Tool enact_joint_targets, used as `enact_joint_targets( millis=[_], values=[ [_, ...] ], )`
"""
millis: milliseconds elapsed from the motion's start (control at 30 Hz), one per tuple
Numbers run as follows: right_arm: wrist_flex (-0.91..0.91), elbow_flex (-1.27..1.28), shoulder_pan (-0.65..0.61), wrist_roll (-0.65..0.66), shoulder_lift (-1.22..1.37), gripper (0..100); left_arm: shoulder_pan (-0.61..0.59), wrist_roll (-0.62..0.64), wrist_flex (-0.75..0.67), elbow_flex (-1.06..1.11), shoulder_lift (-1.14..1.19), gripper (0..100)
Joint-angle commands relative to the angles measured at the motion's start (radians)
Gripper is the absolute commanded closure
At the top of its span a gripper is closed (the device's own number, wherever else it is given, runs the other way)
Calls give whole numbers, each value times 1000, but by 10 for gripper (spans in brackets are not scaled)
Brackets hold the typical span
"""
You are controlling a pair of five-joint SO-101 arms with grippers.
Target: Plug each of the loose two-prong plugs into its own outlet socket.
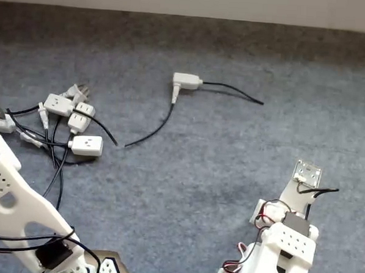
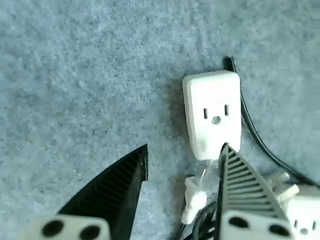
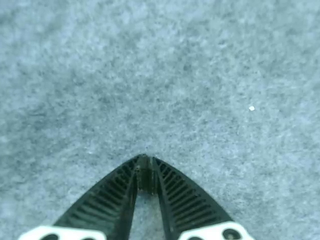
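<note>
L claw (image 2: 185, 150) is open, jaws spread wide, nothing held. Between the jaws, hard by one of them, lies a small white plug (image 2: 192, 200), prongs aimed away from the wrist toward a white socket (image 2: 212, 112). The socket sits just past that same jaw's tip, touching or nearly so, face up, both slots empty. Plug & socket lie roughly end to end, long axes near in line. The slots look upward, so I judge a straight push fwd won't do. The plug wants lifting and tipping prongs-down onto the face. A black cord (image 2: 260, 140) runs off the socket's far end. A 2nd socket (image 2: 305, 225) shows close beside the wrist.

R claw (image 3: 145, 167) is closed, jaws pressed together, empty, over bare carpet (image 3: 160, 75).

From the high cam: L arm (image 1: 11, 201) stands at 8 o'clock, its far end at 9 o'clock by the pile (image 1: 73, 121) of sockets, plugs & tangled cords. R arm (image 1: 287, 237) is at 5 o'clock, well apart from the pile, so the L arm is much the nearer. At 12 o'clock lies a lone white block (image 1: 186, 81) w/ cords off two sides. I can't tell if it's a mated pair.
</note>
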Motion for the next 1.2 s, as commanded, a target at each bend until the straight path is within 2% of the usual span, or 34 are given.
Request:
enact_joint_targets(
  millis=[0,167,400,667,800,967,1167],
  values=[
    [-21,-1,-12,9,-2,991,18,40,-94,-13,47,769],
    [-21,-1,-12,9,-2,991,42,81,-157,-13,81,769],
    [-21,-1,-12,9,-2,991,108,167,-164,-13,82,769],
    [-21,-1,-12,9,-2,991,113,158,-164,-13,77,771],
    [-21,-1,-12,9,-2,991,82,155,-213,-15,76,862],
    [-21,-1,-12,9,-2,991,53,52,-298,-13,82,947],
    [-21,-1,-12,11,-2,991,84,-112,-287,-91,59,953]
  ],
)
